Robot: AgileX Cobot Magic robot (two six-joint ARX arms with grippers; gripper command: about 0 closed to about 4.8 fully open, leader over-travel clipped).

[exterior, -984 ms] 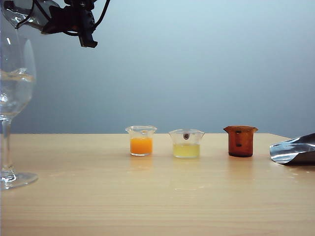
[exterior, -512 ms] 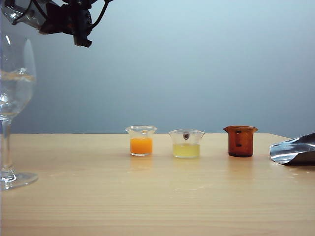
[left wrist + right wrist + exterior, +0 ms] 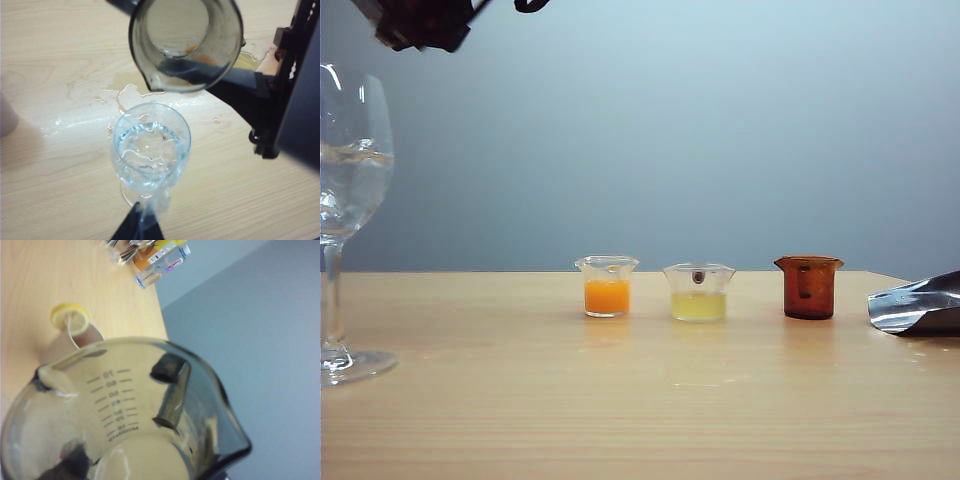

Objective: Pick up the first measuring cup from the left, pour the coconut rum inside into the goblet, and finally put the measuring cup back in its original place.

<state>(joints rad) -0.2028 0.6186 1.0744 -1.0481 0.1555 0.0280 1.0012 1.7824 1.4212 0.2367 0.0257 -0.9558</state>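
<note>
Left wrist view gives us the clearest reading: the measuring cup [image 3: 186,45] hangs in the upper middle of the frame, mouth turned toward the camera, pour lip pointing down toward the goblet [image 3: 151,150] directly below it in the picture, cup and glass apart. The cup looks drained; the coconut rum [image 3: 150,147] stands in the goblet's bowl, and spilled liquid glistens on the desk [image 3: 45,165] around the foot. The right pincer [image 3: 165,390] pinches the measuring cup, one finger showing through the smoky wall in the right wrist view, where the graduations run across the far wall. In the exterior view only a dark part of that arm shows at the upper left edge, above the goblet at far left; the cup itself is out of frame there. We judge the pour finished, so the coming move turns on this: the cup's home lies on the desk to the left of the orange cup [image 3: 607,287], lower right of where the arm now sits, and the right arm already holds it. The left pincer [image 3: 139,227] appears as a dark tip at the bottom edge; it is pressed together.
</note>
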